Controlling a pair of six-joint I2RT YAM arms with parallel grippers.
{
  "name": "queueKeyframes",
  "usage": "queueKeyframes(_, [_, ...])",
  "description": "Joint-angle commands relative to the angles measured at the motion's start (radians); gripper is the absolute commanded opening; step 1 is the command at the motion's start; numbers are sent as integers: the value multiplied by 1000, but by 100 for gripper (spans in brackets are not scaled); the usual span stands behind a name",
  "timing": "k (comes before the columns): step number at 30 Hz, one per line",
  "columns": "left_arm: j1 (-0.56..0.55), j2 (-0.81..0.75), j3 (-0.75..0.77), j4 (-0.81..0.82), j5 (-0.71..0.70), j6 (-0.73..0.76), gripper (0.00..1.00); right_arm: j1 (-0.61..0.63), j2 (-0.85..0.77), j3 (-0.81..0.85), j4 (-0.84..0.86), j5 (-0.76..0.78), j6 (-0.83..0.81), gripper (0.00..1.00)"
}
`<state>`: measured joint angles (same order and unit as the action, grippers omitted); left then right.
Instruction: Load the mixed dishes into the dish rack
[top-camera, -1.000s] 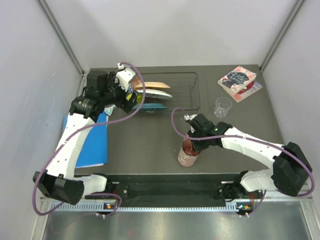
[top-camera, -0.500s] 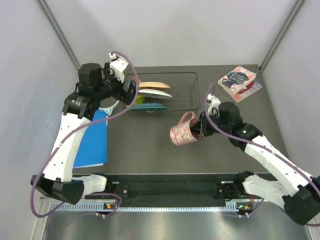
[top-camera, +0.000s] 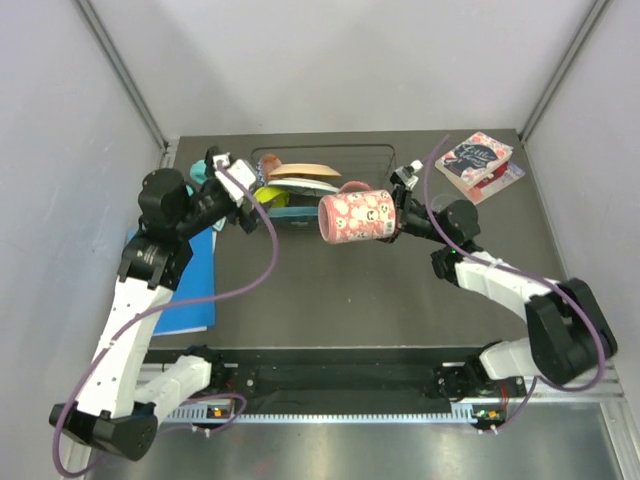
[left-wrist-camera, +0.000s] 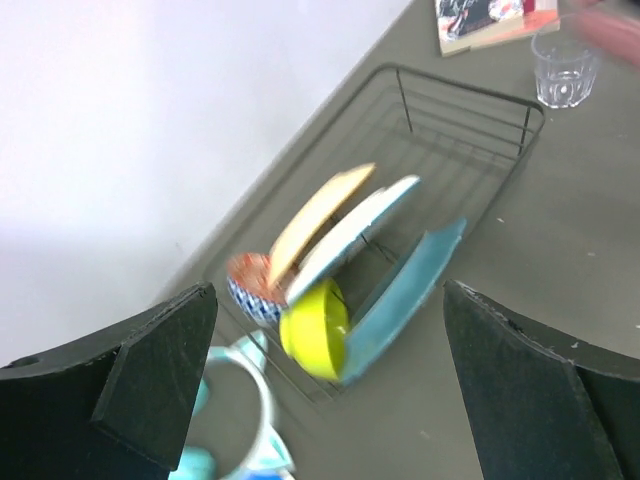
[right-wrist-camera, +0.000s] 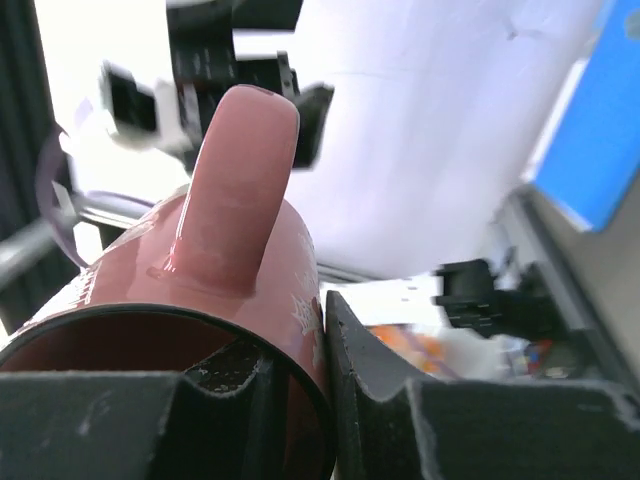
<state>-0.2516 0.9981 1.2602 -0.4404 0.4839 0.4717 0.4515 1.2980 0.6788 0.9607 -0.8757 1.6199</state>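
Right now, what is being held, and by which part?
The right gripper holds the pink mug by its rim; the left gripper holds nothing.

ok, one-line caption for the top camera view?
Right gripper holds the pink mug sideways by the dish rack, plates already inside; left gripper open.

The mug (top-camera: 355, 217) is pink with pale faces, the rack (top-camera: 360, 148) black, holding a cream plate (left-wrist-camera: 320, 215), white plate (left-wrist-camera: 357, 235), teal plate (left-wrist-camera: 405, 285), yellow-green bowl (left-wrist-camera: 313, 330) and red-and-blue patterned bowl (left-wrist-camera: 250, 285); the folder (top-camera: 185, 290) is blue.
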Motion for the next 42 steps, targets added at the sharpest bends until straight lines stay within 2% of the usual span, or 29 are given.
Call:
queueKeyframes(1, [-5,-99,-170,290,192,239,99,30,75,44,773,26,462,0])
queueKeyframes(3, [-6,-116,-214,360,231,286,99,38,83,51,765,11,465,0])
queueKeyframes(6, [-8,-118,-266,351,283,506,99,38,80,54,763,-12,486,0])
queueKeyframes(7, [-8,-122,-286,402,288,589,99,39,77,56,762,-19,491,0])
queueKeyframes(10, [-9,-147,-398,582,337,660,99,59,80,77,762,-60,502,0])
queueKeyframes(11, [-11,-147,-409,586,385,683,99,65,87,83,763,-92,506,0])
queueKeyframes(15, [-72,-150,-438,618,432,777,99,102,115,102,766,-146,526,0])
queueKeyframes(21, [-196,-136,-417,528,444,942,99,170,199,182,773,-174,549,0])
queueKeyframes(25, [-262,-136,-404,482,414,979,99,193,245,223,774,-161,552,0])
queueKeyframes(33, [-275,-157,-403,416,400,1028,99,233,305,218,762,-137,560,0])
queueKeyframes(38, [-276,-168,-392,362,398,1038,81,260,339,243,770,-138,569,0])
queueKeyframes(39, [-276,-171,-389,359,395,1038,69,263,343,258,771,-138,571,0])
queueKeyframes(41, [-279,-177,-380,351,395,1029,54,266,362,271,780,-138,574,0])
queueKeyframes(42, [-281,-179,-378,353,392,1015,39,266,369,278,785,-138,578,0])
